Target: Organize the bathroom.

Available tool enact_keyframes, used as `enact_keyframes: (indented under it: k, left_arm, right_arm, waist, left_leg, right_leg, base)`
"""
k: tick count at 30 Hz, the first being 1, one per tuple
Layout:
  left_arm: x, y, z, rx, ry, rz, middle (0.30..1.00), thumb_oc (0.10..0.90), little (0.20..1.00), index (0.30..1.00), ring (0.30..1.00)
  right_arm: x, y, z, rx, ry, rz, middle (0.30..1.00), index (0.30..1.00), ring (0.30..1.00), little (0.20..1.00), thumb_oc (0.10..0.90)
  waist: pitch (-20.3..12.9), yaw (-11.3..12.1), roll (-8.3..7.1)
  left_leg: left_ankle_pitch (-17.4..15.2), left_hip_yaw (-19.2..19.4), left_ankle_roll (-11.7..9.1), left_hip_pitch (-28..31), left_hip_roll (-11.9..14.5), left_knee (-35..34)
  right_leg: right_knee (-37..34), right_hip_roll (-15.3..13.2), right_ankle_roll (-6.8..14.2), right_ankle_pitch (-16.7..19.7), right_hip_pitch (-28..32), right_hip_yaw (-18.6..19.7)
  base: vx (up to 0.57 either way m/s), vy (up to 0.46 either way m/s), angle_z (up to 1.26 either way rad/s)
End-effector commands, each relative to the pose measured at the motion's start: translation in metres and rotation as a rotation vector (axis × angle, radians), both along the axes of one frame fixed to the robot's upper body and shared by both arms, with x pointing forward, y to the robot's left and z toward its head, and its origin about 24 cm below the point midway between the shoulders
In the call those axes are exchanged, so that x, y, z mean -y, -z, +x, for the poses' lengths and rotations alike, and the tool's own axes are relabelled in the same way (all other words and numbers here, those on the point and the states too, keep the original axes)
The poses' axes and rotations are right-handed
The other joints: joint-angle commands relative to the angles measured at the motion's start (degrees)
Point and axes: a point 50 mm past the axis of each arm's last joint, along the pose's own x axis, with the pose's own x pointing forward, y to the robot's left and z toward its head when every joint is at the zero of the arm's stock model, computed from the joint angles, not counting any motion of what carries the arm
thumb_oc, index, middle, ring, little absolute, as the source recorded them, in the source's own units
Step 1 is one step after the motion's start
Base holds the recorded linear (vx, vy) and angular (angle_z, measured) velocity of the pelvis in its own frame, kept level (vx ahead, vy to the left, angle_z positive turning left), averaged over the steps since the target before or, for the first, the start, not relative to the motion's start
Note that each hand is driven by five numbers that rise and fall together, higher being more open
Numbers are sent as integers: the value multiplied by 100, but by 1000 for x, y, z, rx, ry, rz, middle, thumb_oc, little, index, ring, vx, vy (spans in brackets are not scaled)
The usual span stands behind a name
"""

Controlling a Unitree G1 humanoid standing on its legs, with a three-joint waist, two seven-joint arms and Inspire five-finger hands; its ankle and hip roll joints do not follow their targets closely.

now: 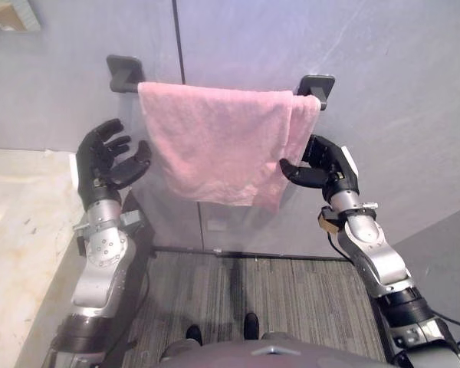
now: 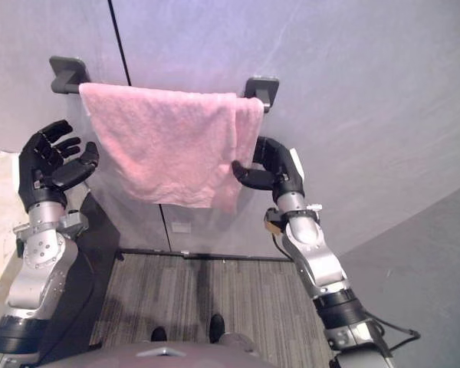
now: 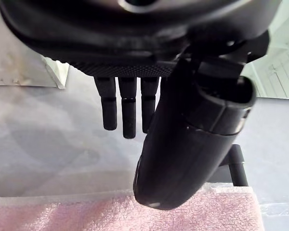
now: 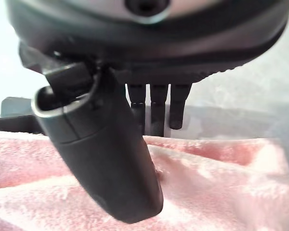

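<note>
Item: floor (image 1: 291, 291). Nearest to me, grey striped carpet, running up to the wall base.

Item: counter (image 1: 15, 253). Pale stone top on my L side, beside my L arm, ending at the wall.

Item: my L hand (image 1: 107, 157). Raised, palm toward the towel, just beside the towel's L edge. Fingers (image 1: 116, 135) partly curled, thumb out toward the cloth. Holds nothing. From the eye views I can't tell if the thumb tip touches the towel edge or sits just off it. L wrist view: fingers (image 3: 127, 113) hang in a row, thumb forward over the towel (image 3: 86, 214), no cloth between them.

Item: my R hand (image 1: 322, 165). At the towel's R edge, about mid-height. Thumb points in at the cloth; fingers partly curled, w/ the folded R edge against them. R wrist view: thumb lies across the pink pile, fingers (image 4: 156, 108) straight behind the towel's top fold (image 4: 221, 149). Thumb touches the cloth; I can't tell whether it's a firm pinch.

Item: towel (image 1: 215, 142). Pink terry, draped over the bar, hanging against the wall. R portion doubled over itself, lower corner hanging lower on the R. Top edge slightly uneven.

Item: bar (image 1: 142, 82). Dark rail, wall-mounted, bracket at each end: L bracket (image 1: 124, 72), R bracket (image 1: 317, 86). Towel covers nearly the whole span.

Item: wall (image 1: 399, 115). Grey panels, one vertical seam behind the towel's L part.
</note>
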Motion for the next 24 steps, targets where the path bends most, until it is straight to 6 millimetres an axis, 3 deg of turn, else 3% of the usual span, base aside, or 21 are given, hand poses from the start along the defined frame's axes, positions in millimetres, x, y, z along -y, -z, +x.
enact_keyframes:
  k: [1, 7, 12, 16, 19, 24]
  left_arm:
    - [-3, -10, 4, 66, 15, 62, 900, 800, 900, 900, 900]
    - [3, 30, -5, -100, 99, -34, 900, 800, 900, 900, 900]
    - [1, 47, -10, -180, 105, -27, 900, 800, 900, 900, 900]
    - [0, 74, -16, -290, 112, -45, 900, 800, 900, 900, 900]
    - [-1, 88, -22, -355, 96, -49, 900, 800, 900, 900, 900]
    - [-3, 146, -51, -588, 41, -143, 900, 800, 900, 900, 900]
  right_arm:
    - [13, -38, 5, 256, 128, -50, 900, 900, 900, 900, 800]
    - [23, -16, -12, 256, 274, -74, 900, 900, 900, 900, 800]
    - [24, 0, -19, 206, 294, -57, 900, 900, 900, 900, 800]
    - [29, 42, -26, 19, 336, -63, 900, 900, 900, 900, 800]
    - [33, 61, -32, -69, 358, -75, 900, 900, 900, 900, 800]
    - [43, 104, -61, -185, 455, -169, 900, 900, 900, 900, 800]
  waist:
    - [-361, -46, 75]
    - [-280, -166, 151]
    - [-233, -236, 182]
    - [-208, -289, 204]
    - [-189, -315, 209]
    - [-127, -394, 237]
  left_leg:
    - [-379, -38, 120, 136, -65, 10]
    - [-387, 39, 154, 126, -76, 10]
    - [-394, 87, 186, 123, -99, 10]
    - [-379, 142, 171, 101, -93, 10]
    - [-373, 161, 176, 89, -94, 10]
    - [-364, 185, 223, 60, -128, 10]
  right_leg:
    - [-33, 26, 447, -361, 309, -9]
    - [-33, 21, 472, -302, 249, 66]
    - [-33, 21, 480, -273, 224, 126]
    - [-33, 13, 504, -250, 183, 102]
    - [-33, 9, 514, -237, 168, 98]
    - [-33, -28, 559, -176, 140, 59]
  base:
    - [0, 0, 0]
    - [-49, 27, -5]
    - [-36, 24, -7]
    - [-41, 26, -10]
    - [-40, 20, -4]
    - [-48, 29, -5]
